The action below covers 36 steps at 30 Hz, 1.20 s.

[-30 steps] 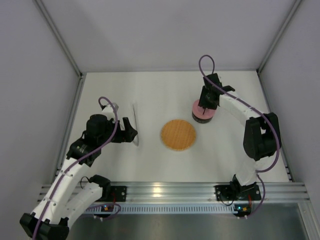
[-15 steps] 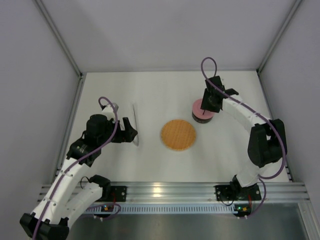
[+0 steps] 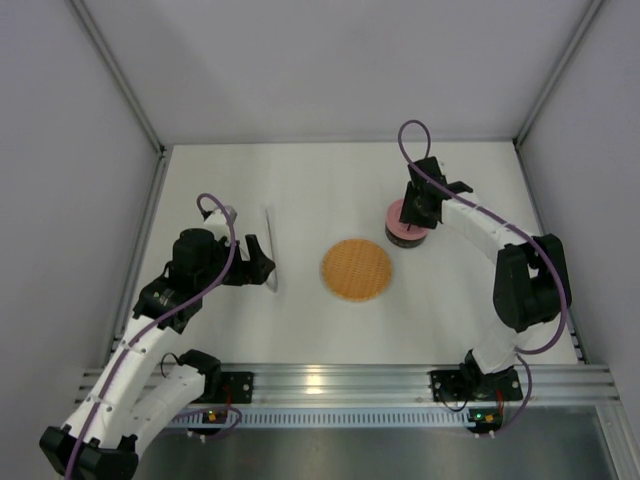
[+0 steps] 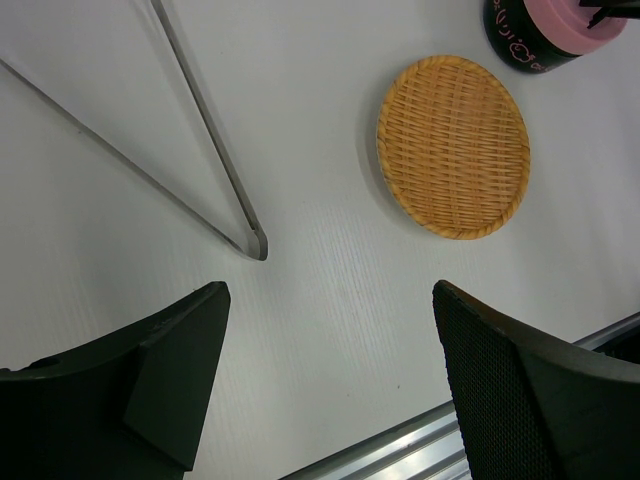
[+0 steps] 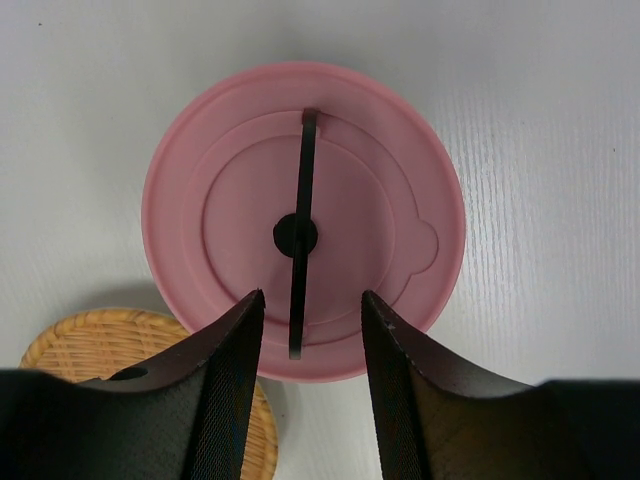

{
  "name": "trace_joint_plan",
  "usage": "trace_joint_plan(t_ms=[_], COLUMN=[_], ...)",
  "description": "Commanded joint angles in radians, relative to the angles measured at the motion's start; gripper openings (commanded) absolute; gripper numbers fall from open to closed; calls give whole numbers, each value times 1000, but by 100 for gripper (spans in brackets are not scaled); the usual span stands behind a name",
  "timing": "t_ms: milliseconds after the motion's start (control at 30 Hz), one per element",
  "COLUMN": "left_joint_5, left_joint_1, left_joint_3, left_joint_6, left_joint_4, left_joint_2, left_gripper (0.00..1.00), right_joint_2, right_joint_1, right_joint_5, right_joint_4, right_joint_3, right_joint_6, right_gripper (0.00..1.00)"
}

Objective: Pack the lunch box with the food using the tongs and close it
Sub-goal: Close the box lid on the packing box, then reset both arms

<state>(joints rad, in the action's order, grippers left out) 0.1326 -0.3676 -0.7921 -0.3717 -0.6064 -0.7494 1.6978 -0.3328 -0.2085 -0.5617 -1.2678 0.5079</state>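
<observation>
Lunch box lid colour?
The lid is pink; clearest in the right wrist view.

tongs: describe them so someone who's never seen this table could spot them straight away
On the white table, look at the left side, right by the left arm's end effector. The tongs lie flat there, two thin silver arms joined in a narrow V. Their neighbours, the woven mat and the pink-lidded lunch box, are round; the tongs alone are long and slim.

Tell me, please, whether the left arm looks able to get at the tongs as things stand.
Probably yes: the open left tool sits just short of the tongs, which lie flat with nothing between them.
</observation>
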Motion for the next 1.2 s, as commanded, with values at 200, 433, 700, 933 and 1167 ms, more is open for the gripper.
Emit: trace_joint_plan(t_ms=[200,433,700,933,1167], left_joint_5=[-14,-16,-1,19,30], left_joint_1=[-2,-1,-1,-2,-2], left_joint_3=[-2,-2,-2,2,2], left_joint_6=[-6,-6,-7,-9,-4], left_joint_4=[17,17,23,36,36], left_joint_2=[-4,7,19,22,16], left_gripper=[87,88,88,88,88], right_joint_2=[-53,-252,-746,-1056,-1113], right_joint_1=[-9,-9,-14,-15,-15], right_joint_5=[-58,-74,23,-8,-19], right_joint_4=[-81,-126,57,54,69], right_joint_3=[-109,-141,197,380,433], right_joint_6=[-14,-20,-46,-81,-83], right_gripper=[44,45,79,99,100])
